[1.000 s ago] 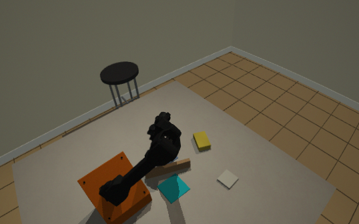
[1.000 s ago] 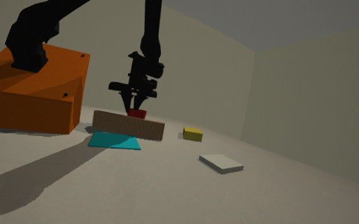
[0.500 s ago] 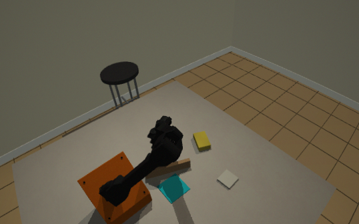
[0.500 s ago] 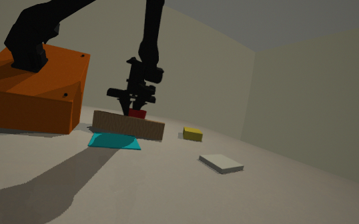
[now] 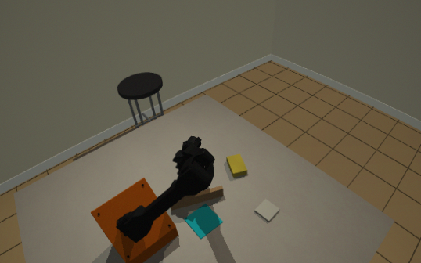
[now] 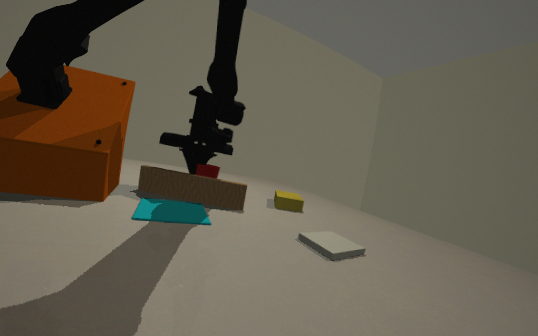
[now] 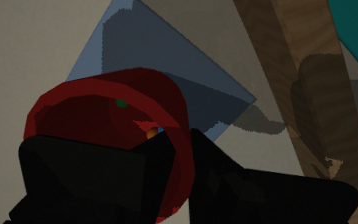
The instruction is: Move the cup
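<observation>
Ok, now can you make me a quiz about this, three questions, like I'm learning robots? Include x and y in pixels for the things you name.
1. True or false: the red cup (image 6: 207, 171) (image 7: 81, 120) has marbles (image 7: 121, 103) inside.
2. Which pad is on the cup's side of the wooden bar (image 5: 212, 192) (image 6: 193, 190) (image 7: 326, 75)? A: teal pad. B: blue pad (image 7: 146, 45).
3. Fill in: the small block (image 5: 236, 165) (image 6: 288, 201) is ____.

Key: 1 true; 2 B; 3 yellow.
</observation>
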